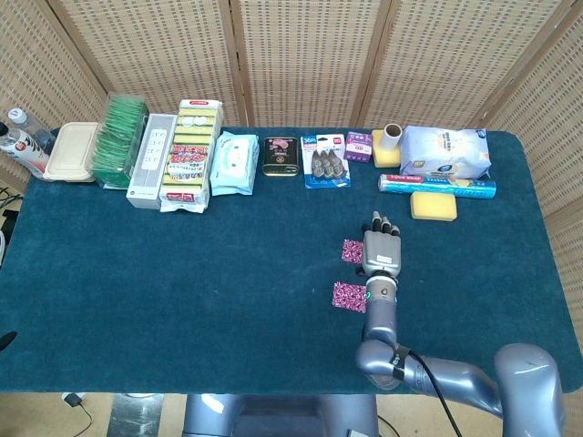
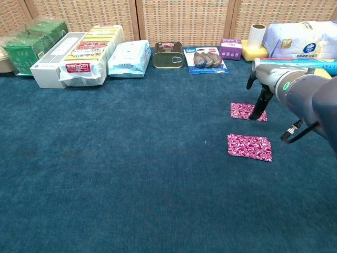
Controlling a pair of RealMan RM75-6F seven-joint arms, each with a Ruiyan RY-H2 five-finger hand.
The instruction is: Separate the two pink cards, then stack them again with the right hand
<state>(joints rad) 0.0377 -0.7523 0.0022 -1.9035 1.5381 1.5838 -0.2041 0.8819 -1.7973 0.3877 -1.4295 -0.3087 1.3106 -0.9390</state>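
Two pink patterned cards lie apart on the blue cloth, one behind the other. The far card (image 1: 352, 250) (image 2: 244, 111) is flat; the near card (image 1: 348, 296) (image 2: 249, 147) lies a short gap in front of it. My right hand (image 1: 382, 248) (image 2: 265, 87) hangs over the far card's right edge, palm down and fingers pointing forward and slightly down. One of its fingertips (image 2: 258, 115) reaches that edge. The hand holds nothing. Of my left hand only a dark fingertip shows, at the head view's left edge.
Along the back edge stand a tin (image 2: 168, 55), a blister pack (image 2: 206, 58), a small purple box (image 2: 230, 48), a yellow sponge (image 2: 308, 77), a foil roll (image 2: 293, 65) and a white bag (image 2: 303, 42). Tea boxes (image 2: 30, 46) and sponge packs (image 2: 89, 50) fill the back left.
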